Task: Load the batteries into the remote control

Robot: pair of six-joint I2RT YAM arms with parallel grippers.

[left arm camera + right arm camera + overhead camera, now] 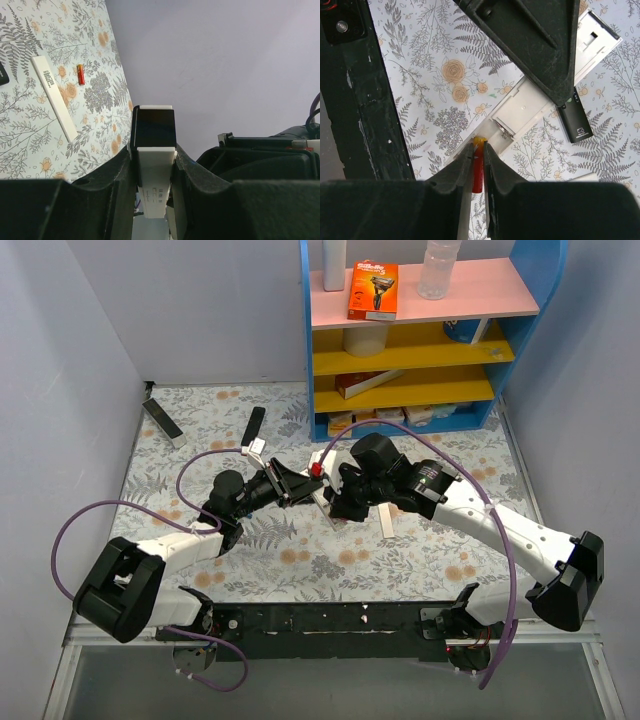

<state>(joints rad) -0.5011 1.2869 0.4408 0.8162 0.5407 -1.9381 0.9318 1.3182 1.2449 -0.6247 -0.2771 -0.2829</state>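
My left gripper (297,486) (154,150) is shut on the slim white remote control (155,170) and holds it tilted over the floral table. In the right wrist view the remote (535,100) lies with its battery compartment open and the spring showing. My right gripper (335,505) (478,150) is shut on one red battery (478,172), whose yellow tip is over the compartment's middle. The second red battery (80,74) lies on the table beside the loose white back cover (54,97) (388,520).
A small black remote (575,120) lies just past the white remote. Two more black remotes (255,425) (165,422) lie at the back left. A blue shelf unit (505,380) with boxes and bottles stands at the back right. Grey walls close both sides.
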